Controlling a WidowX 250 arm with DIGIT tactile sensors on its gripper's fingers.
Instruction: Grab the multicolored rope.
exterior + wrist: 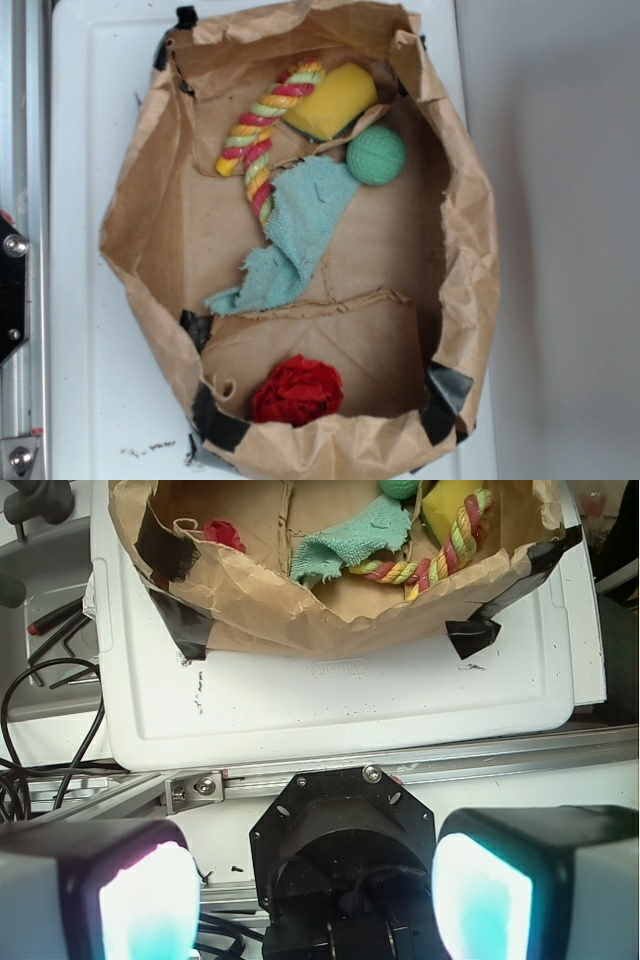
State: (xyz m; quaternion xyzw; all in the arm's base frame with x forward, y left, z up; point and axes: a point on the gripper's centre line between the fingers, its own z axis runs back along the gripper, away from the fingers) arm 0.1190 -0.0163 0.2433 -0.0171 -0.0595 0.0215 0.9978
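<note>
Multicolored rope [258, 135] lies bent in a loop at the far left corner of the brown paper bag [150, 215], one end touching the yellow sponge block [331, 100], the other end running under the edge of the teal rag [295, 240]. Green ball [376, 155] sits just beside the sponge; red crumpled cloth [297, 390] sits well apart at the near end. Gripper [315, 895] open, 2 pads [150, 900] spread wide, holding nothing, hanging off the white tray [350, 705] clear of the bag.
</note>
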